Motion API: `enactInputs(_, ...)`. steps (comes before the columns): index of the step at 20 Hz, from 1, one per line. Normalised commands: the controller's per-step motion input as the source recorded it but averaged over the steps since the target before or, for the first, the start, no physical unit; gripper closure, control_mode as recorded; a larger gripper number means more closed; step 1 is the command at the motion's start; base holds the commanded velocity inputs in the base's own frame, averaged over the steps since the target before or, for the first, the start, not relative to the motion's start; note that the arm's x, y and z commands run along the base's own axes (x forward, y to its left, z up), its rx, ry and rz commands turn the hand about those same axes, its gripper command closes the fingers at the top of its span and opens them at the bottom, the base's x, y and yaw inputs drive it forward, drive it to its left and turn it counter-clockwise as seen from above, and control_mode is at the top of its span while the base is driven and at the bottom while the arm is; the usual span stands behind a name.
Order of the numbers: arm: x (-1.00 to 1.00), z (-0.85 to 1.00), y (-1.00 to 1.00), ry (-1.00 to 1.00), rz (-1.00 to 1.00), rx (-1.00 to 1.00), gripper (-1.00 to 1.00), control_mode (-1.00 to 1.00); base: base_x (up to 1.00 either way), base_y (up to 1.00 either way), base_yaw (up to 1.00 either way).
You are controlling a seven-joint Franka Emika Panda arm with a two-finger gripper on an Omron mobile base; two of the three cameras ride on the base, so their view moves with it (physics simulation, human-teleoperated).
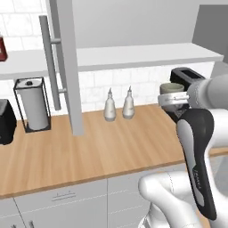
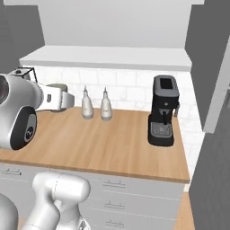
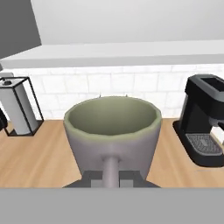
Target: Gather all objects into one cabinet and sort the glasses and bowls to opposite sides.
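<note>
The hand [image 3: 111, 177] is clamped on a taupe-grey tapered cup with a greenish inner rim [image 3: 112, 131], its two fingers closed on either side of the handle on its near wall. The cup stands upright in the grip, held in the air above the wooden tabletop [image 1: 89, 151], below the white shelf floor [image 1: 147, 55] of the open wall cabinet. In the left base view the cup [image 1: 171, 88] shows just ahead of the white arm; in the right base view it [image 2: 57, 87] sits at the arm's tip. Two white bottles [image 1: 119, 105] stand side by side at the tabletop's back edge, against the tiled wall. A paper towel roll in a black wire frame [image 1: 32, 104] stands towards the back left, and a black coffee machine [image 2: 162, 110] near the right edge. The grey cabinet door with its long bar handle [image 1: 50, 62] hangs open.
</note>
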Motion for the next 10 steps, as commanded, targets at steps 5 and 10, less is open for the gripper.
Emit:
enactInputs(5,0.0,0.0,0.0,0.0,0.0,0.0,1.0,1.0,-1.0,-0.12,0.29)
enactInputs(10,0.0,0.0,0.0,0.0,0.0,0.0,1.0,1.0,-0.36,-0.04,0.67)
